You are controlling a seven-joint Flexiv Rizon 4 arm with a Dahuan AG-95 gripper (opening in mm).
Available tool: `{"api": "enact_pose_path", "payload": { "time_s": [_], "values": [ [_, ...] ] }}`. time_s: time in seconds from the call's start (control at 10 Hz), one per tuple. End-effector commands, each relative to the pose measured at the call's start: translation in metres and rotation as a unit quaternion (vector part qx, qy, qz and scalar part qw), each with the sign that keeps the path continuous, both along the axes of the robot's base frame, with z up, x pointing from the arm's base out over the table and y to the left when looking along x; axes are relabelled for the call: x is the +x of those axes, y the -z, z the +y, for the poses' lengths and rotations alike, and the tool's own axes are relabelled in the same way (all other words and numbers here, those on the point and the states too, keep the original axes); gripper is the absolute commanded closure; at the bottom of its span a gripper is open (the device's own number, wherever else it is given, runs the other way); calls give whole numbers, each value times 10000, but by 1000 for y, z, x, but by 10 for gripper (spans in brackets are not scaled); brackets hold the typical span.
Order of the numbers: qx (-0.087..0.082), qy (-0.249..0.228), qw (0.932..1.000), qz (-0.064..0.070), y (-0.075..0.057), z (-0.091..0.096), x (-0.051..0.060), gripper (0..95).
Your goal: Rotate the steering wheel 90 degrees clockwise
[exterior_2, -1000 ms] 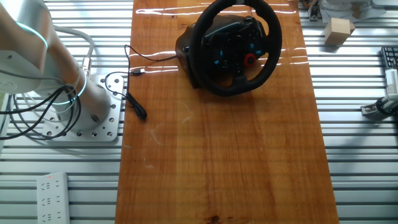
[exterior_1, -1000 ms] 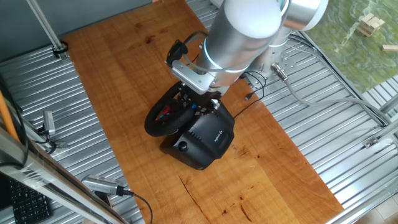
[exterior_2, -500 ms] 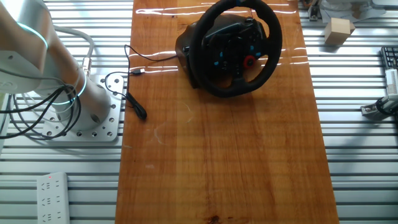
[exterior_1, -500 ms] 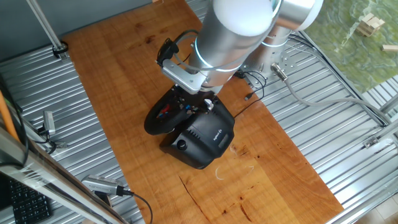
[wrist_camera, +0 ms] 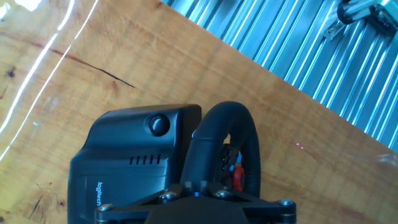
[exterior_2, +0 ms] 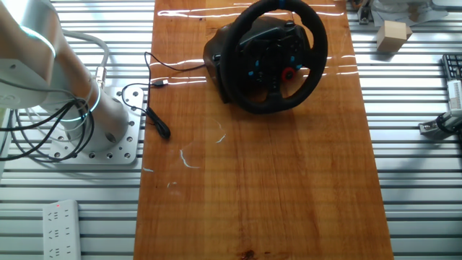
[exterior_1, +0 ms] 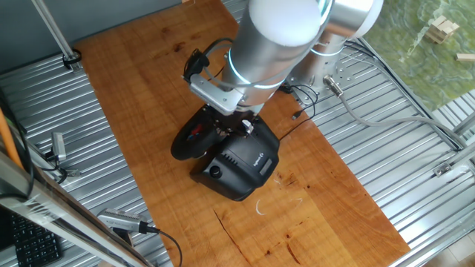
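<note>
Black base (exterior_1: 241, 165) backs the steering wheel (exterior_2: 273, 55); arm hides the pincer's state.

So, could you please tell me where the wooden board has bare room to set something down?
The wide stretch of wooden board in front of the steering wheel is bare. The strip beside the black cable is narrower. Around the base it is crowded by the arm.

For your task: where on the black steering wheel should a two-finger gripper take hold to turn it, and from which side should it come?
Grip the thick rim of the black round steering wheel, not the dark spokes or the hub. The rim is a bare, rounded bar standing nearly upright on the boxy black base, so coming down from above onto its top arc probably suits best.
</note>
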State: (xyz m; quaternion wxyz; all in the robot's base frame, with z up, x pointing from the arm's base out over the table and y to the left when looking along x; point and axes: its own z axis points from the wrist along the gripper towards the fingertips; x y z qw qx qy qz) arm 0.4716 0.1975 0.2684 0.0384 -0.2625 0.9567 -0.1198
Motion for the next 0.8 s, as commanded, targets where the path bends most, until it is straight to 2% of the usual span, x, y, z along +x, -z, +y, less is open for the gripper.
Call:
{"api": "enact_pose_path", "payload": {
  "time_s": [0.1,0.5,0.8],
  "values": [
    [25,-14,10000,-6,1,-3,-2,950],
    [-7,-46,10000,48,2,-2,-1,950],
    [-45,19,9999,127,-3,3,3,950]
  ]
}}
